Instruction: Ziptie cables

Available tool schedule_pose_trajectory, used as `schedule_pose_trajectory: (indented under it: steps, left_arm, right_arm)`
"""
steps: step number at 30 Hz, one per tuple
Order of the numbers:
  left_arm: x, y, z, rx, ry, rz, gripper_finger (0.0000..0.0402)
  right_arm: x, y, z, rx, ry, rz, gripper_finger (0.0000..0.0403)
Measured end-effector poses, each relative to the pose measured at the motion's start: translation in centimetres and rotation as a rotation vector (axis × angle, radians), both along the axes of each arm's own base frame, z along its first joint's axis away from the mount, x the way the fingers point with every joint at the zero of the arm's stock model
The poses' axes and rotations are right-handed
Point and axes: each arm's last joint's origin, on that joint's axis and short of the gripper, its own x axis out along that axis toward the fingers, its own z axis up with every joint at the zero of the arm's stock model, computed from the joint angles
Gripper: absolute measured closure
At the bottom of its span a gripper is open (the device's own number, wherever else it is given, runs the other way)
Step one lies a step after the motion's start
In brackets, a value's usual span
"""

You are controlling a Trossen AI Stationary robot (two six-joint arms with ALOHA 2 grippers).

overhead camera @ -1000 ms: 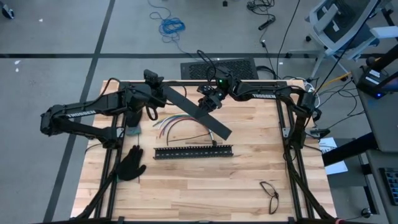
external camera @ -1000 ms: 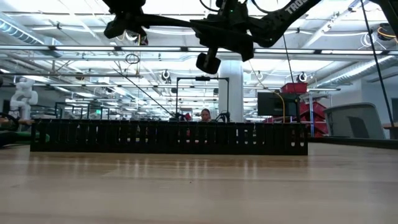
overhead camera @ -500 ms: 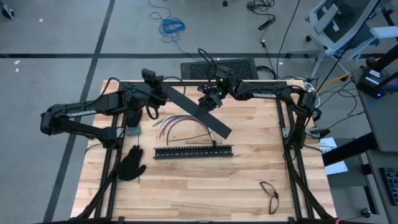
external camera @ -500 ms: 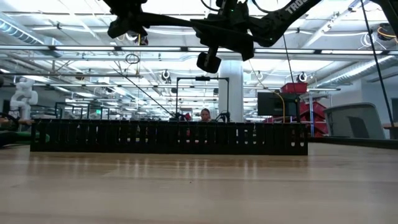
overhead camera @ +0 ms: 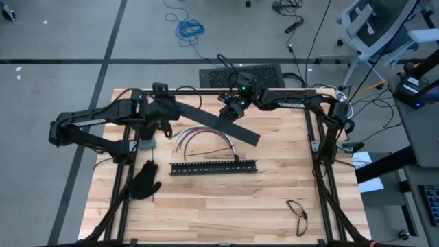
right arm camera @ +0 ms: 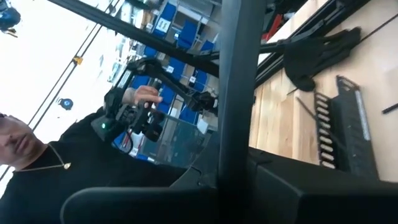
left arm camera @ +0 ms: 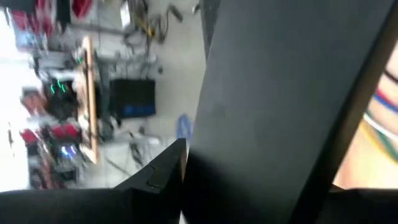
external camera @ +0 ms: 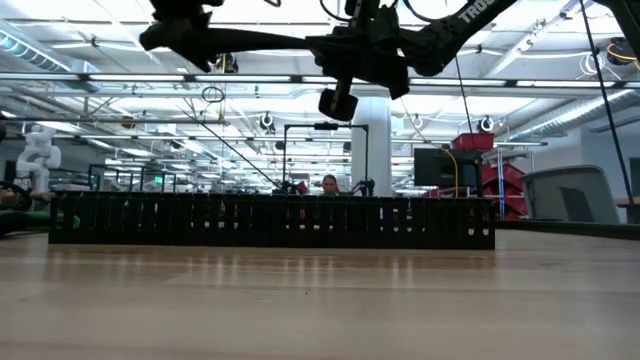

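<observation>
A long flat black bar [overhead camera: 206, 121] hangs in the air over the table's far half, slanting from far left to near right. My left gripper [overhead camera: 167, 110] is at its left end and my right gripper [overhead camera: 231, 115] is near its middle; the right is shut on it, the left part open around it. The cables [overhead camera: 200, 137], a loose bundle of red, blue, white and yellow-green wires, lie curved on the wood under the bar. They also show in the left wrist view [left arm camera: 380, 118]. A thin dark strip [right arm camera: 309, 111] lies on the table beside the slotted bar. My left gripper has the bar's left end [left arm camera: 249, 143]. The bar's broad face fills the wrist view, with one finger [left arm camera: 155, 180] against its edge; the other finger is hidden behind the bar. That end is held clear of the table. My right gripper pinches the bar near its middle [right arm camera: 235, 140] between its two fingers, which reach in level from the table's far right. In the wrist view the bar shows edge-on, running straight away from the fingers. It is lifted clear of the table.
A black slotted bar [overhead camera: 214, 167] lies across the table's middle, nearer than the cables. A black glove [overhead camera: 145, 182] lies at the near left and a pair of glasses [overhead camera: 297, 216] at the near right. A person [right arm camera: 37, 162] shows beyond the table.
The bar has turned about my right gripper's hold. Its left end has swung toward the table's near edge and its right end toward the far right, so it lies flatter across the table. My left gripper has rolled and shifted with that end. My right gripper has kept still.
</observation>
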Motion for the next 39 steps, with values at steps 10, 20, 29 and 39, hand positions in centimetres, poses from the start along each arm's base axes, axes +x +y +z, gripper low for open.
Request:
schedule_pose_trajectory:
  steps: [10, 20, 29, 39]
  left_arm:
    - [-0.1, -1.6, -1.1, 0.076, 0.192, -0.014, 0.0255]
    - [0.4, -1.4, -0.7, 0.134, 0.054, 0.089, 0.0255]
    - [-0.5, -1.5, 0.3, 0.101, -0.099, 0.222, 0.0255]
    - [-0.2, -1.4, 0.2, 0.127, -0.022, 0.167, 0.0255]
  right_arm:
    - [-0.1, 0.1, -0.5, -0.027, 0.002, 0.015, 0.0399]
    - [-0.2, -0.2, -0.4, -0.045, -0.021, 0.005, 0.0399]
    - [-0.2, -0.2, -0.2, -0.048, -0.036, 0.008, 0.0399]
    - [-0.2, -0.2, -0.1, -0.049, -0.041, 0.01, 0.04]
